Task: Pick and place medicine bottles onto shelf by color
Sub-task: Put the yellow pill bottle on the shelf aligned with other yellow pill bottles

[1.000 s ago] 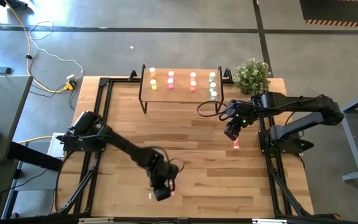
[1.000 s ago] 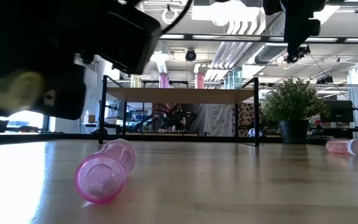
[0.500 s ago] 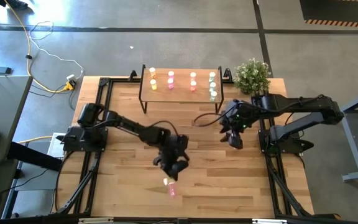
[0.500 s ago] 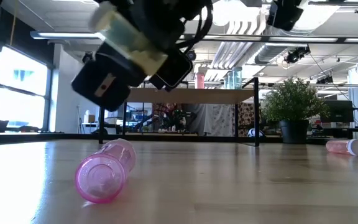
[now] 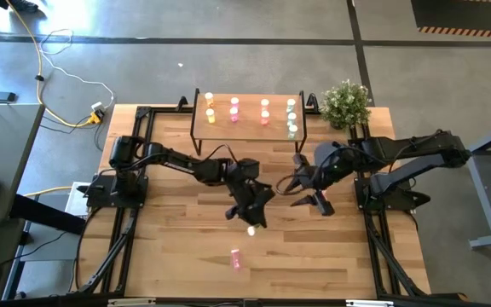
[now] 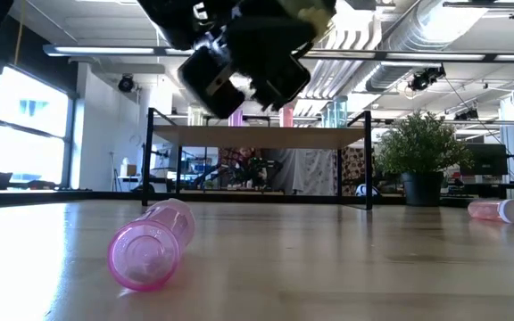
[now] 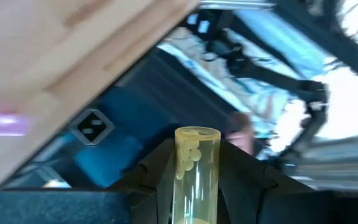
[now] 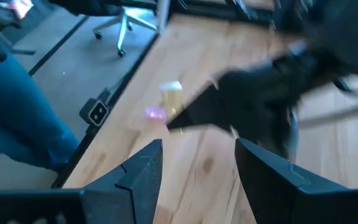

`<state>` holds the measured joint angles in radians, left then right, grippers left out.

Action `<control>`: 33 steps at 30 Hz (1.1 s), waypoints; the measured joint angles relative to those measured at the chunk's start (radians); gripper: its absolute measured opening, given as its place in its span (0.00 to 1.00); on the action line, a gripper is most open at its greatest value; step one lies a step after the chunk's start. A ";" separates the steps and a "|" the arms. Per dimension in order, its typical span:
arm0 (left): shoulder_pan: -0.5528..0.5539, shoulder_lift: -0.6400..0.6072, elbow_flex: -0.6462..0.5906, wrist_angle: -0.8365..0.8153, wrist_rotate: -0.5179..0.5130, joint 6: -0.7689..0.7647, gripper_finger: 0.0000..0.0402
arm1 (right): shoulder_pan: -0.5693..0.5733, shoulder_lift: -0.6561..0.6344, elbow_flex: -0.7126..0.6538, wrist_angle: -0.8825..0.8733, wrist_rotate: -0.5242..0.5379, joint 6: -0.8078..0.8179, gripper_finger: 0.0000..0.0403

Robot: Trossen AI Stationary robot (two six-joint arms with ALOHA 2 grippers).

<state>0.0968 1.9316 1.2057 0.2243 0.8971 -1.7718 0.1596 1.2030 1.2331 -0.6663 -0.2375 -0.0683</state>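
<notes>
One yellow bottle [image 7: 196,174] clamped in left gripper [image 5: 252,217], pale pellets inside

Light wood-plank tabletop [image 5: 169,239], dark metal framing along both sides. At its far edge, a small raised light-wood shelf on thin dark legs [image 5: 250,122] carrying upright white-capped medicine bottles [image 5: 234,109] in rows: yellow, pink, red-orange, pale green. Beside it at the far right corner, a potted green plant [image 5: 345,104]. Near the front edge, a pink bottle lying on its side [image 5: 236,259]. Low view shows another pink bottle lying at the right [image 6: 498,209].
</notes>
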 joint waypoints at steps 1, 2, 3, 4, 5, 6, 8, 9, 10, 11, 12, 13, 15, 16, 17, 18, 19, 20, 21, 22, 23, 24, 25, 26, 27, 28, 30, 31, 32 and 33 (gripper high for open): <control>0.003 0.000 0.000 0.036 0.000 -0.035 0.25 | 0.008 0.000 0.000 0.021 0.000 -0.030 0.48; 0.005 0.000 0.000 0.069 -0.002 -0.065 0.25 | 0.015 0.000 0.000 0.039 -0.001 -0.060 0.48; 0.008 0.000 0.000 0.100 -0.006 -0.093 0.25 | 0.023 0.000 0.000 0.055 0.000 -0.091 0.48; 0.009 0.000 0.000 0.126 -0.014 -0.120 0.25 | 0.030 0.000 0.000 0.070 0.000 -0.119 0.48; 0.009 0.000 0.000 0.148 -0.023 -0.146 0.25 | 0.037 0.000 0.000 0.087 0.000 -0.144 0.48; 0.009 0.000 0.000 0.170 -0.036 -0.167 0.25 | 0.043 0.000 0.000 0.106 0.000 -0.162 0.48; 0.008 0.000 0.000 0.215 -0.082 -0.198 0.25 | 0.056 0.003 0.000 0.151 0.000 -0.184 0.48; 0.008 0.000 0.000 0.233 -0.104 -0.214 0.25 | 0.061 0.006 0.000 0.170 0.000 -0.197 0.48; 0.008 0.000 0.000 0.251 -0.127 -0.230 0.25 | 0.068 0.009 0.000 0.182 0.001 -0.211 0.48; 0.008 0.000 0.000 0.267 -0.151 -0.242 0.25 | 0.076 0.013 0.000 0.188 0.004 -0.231 0.48; 0.008 0.000 0.000 0.281 -0.175 -0.253 0.25 | 0.084 0.017 0.000 0.194 0.015 -0.253 0.48; 0.009 0.000 0.000 0.297 -0.201 -0.262 0.25 | 0.092 0.022 0.000 0.195 0.033 -0.275 0.48; 0.010 0.000 0.000 0.322 -0.255 -0.283 0.25 | 0.106 0.035 0.000 0.180 0.065 -0.307 0.48; 0.013 0.000 0.000 0.338 -0.279 -0.293 0.25 | 0.112 0.042 0.000 0.178 0.075 -0.314 0.48; 0.015 0.000 0.000 0.360 -0.303 -0.300 0.25 | 0.118 0.050 0.000 0.176 0.079 -0.315 0.48; 0.016 0.000 0.000 0.379 -0.324 -0.302 0.25 | 0.125 0.057 0.000 0.172 0.080 -0.315 0.48; 0.019 -0.001 0.000 0.392 -0.346 -0.305 0.25 | 0.131 0.064 0.000 0.170 0.081 -0.315 0.48; 0.021 -0.002 0.000 0.401 -0.365 -0.307 0.25 | 0.138 0.069 0.000 0.170 0.084 -0.315 0.48; 0.021 -0.001 0.000 0.412 -0.378 -0.308 0.25 | 0.147 0.075 0.000 0.168 0.093 -0.316 0.48; 0.021 -0.002 0.000 0.421 -0.389 -0.308 0.25 | 0.156 0.081 0.000 0.168 0.116 -0.317 0.48; 0.021 -0.001 0.000 0.429 -0.401 -0.308 0.25 | 0.165 0.084 0.000 0.165 0.143 -0.320 0.48; 0.022 -0.002 0.000 0.430 -0.409 -0.308 0.25 | 0.174 0.087 0.000 0.156 0.170 -0.331 0.48; 0.022 -0.002 0.000 0.428 -0.412 -0.308 0.25 | 0.181 0.089 0.000 0.148 0.193 -0.339 0.48; 0.022 -0.002 0.000 0.425 -0.413 -0.308 0.25 | 0.187 0.092 0.000 0.146 0.213 -0.349 0.48; 0.020 -0.002 0.000 0.424 -0.413 -0.308 0.25 | 0.192 0.094 0.000 0.144 0.231 -0.354 0.48; 0.018 -0.002 0.000 0.425 -0.414 -0.308 0.25 | 0.197 0.095 0.000 0.135 0.252 -0.357 0.48; 0.013 -0.002 0.000 0.424 -0.417 -0.308 0.25 | 0.205 0.095 0.000 0.125 0.291 -0.357 0.48; 0.011 -0.002 0.000 0.424 -0.423 -0.308 0.25 | 0.208 0.095 0.000 0.123 0.306 -0.356 0.48; 0.010 -0.002 0.000 0.424 -0.431 -0.308 0.25 | 0.210 0.095 0.000 0.114 0.313 -0.356 0.48; 0.008 -0.002 0.000 0.424 -0.436 -0.308 0.25 | 0.210 0.095 0.000 0.103 0.314 -0.357 0.48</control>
<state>0.1050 1.9301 1.2057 0.6485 0.4615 -2.0799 0.3698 1.2980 1.2331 -0.5638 0.0765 -0.4248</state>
